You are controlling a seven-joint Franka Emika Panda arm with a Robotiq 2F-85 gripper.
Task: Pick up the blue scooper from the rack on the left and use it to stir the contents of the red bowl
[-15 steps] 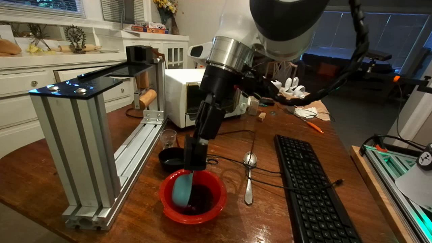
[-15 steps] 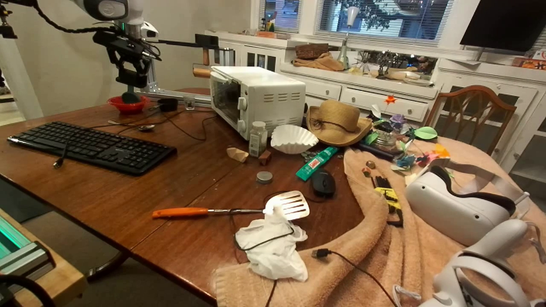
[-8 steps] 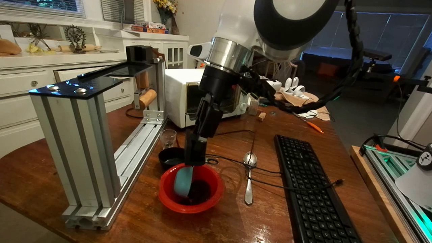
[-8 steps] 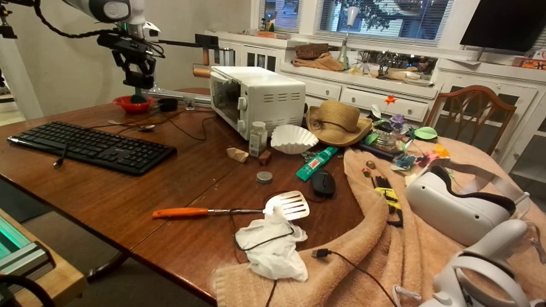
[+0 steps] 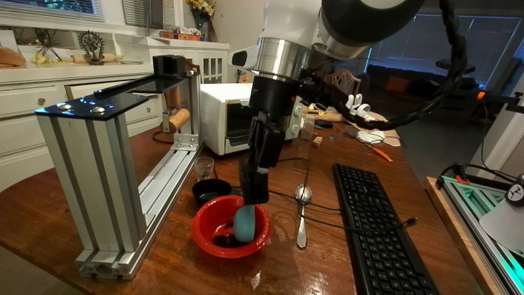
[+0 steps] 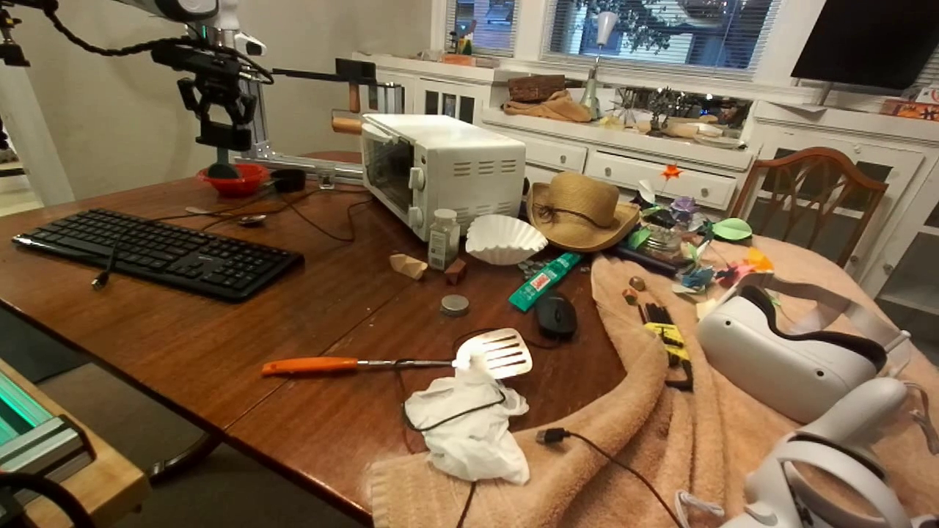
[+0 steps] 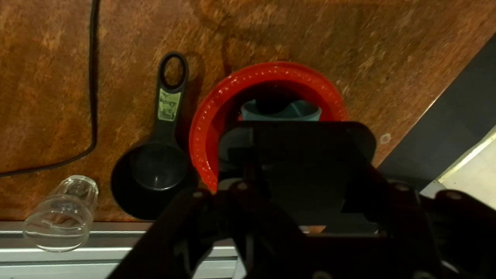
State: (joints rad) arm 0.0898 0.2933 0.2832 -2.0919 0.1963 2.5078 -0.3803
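Observation:
My gripper (image 5: 254,186) is above the red bowl (image 5: 201,229) and shut on the dark upper part of the blue scooper (image 5: 244,224). The rounded scoop head hangs down inside the bowl, near its right wall in that exterior view. Dark contents (image 5: 223,241) lie in the bottom, beside the scoop. The gripper (image 6: 224,133), scooper (image 6: 223,170) and bowl (image 6: 253,178) also show in an exterior view. In the wrist view the scoop's rim (image 7: 304,111) shows past a black block between the fingers; the fingertips are too dark to make out. The silver rack (image 5: 104,184) stands left of the bowl.
A black bowl-shaped cup (image 5: 211,189) and a clear glass (image 5: 204,167) stand close behind the bowl. A silver spoon (image 5: 302,227), thin cables and a black keyboard (image 5: 374,213) lie to its right. The white toaster oven (image 5: 217,116) stands behind.
The scoop head has moved from the left side of the bowl to the right side in an exterior view. The bowl has slid slightly away from that camera. The gripper still holds the scooper.

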